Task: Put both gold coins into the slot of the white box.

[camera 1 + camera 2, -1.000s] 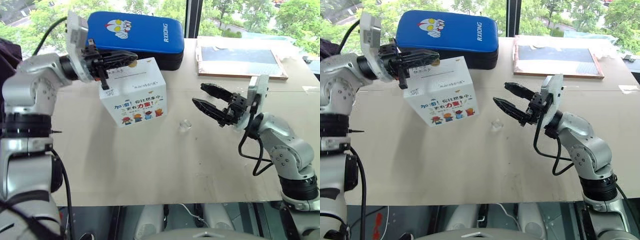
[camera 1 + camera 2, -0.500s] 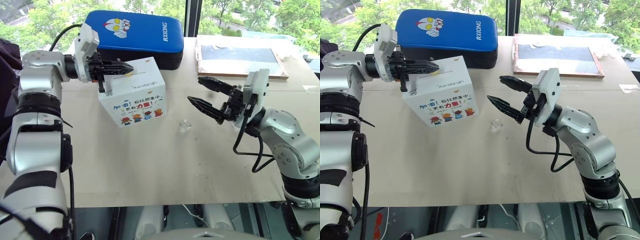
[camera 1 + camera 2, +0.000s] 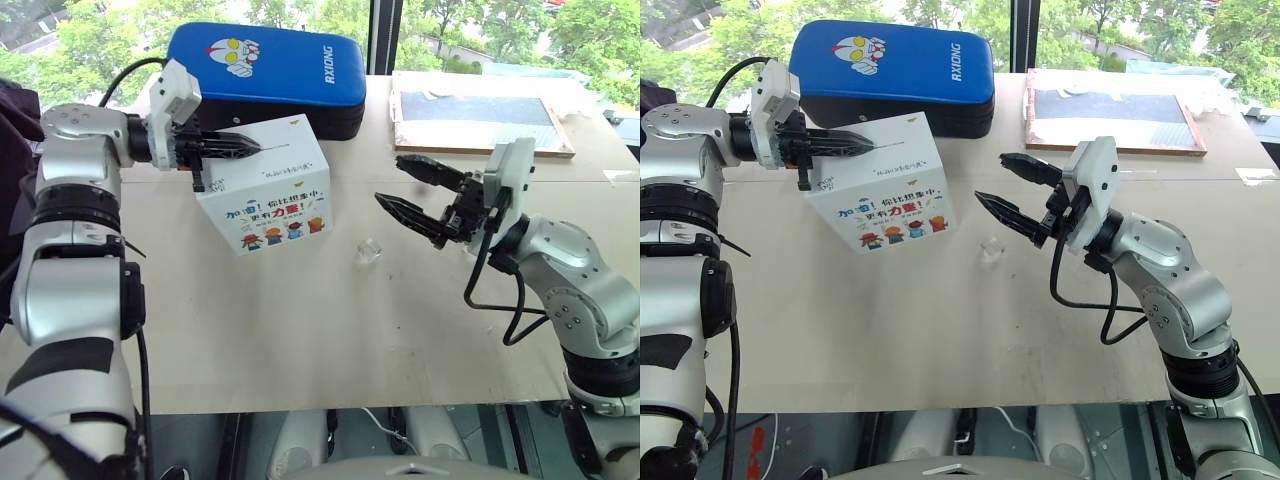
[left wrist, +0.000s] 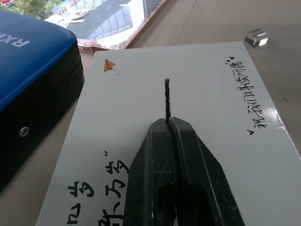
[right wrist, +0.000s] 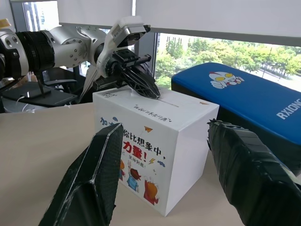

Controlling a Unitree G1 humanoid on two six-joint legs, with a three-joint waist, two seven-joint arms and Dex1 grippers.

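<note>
A white box (image 3: 268,190) is seen on a pale table (image 3: 330,330), tilted a little, its front printed with colourful Chinese characters and small cartoon figures, and its top marked with black handwritten-style characters and a small orange paper-plane drawing. Behind it, touching or nearly touching, lies a blue padded case (image 3: 268,68) bearing a cartoon face and the word "RXIONG". The left pincer (image 3: 250,145) is pressed together over the box top; in the left wrist view its tip (image 4: 168,123) is seen lying along the thin dark slot (image 4: 167,96), and whether a coin is pinched cannot be told. That same view shows a small shiny piece (image 4: 257,37) on the table beyond the box's far edge, seen from the head as a small clear glinting piece (image 3: 369,251) just right of the box. The right pincer (image 3: 412,192) is held spread above the table, right of the box, apart from it. Open table lies in front.
</note>
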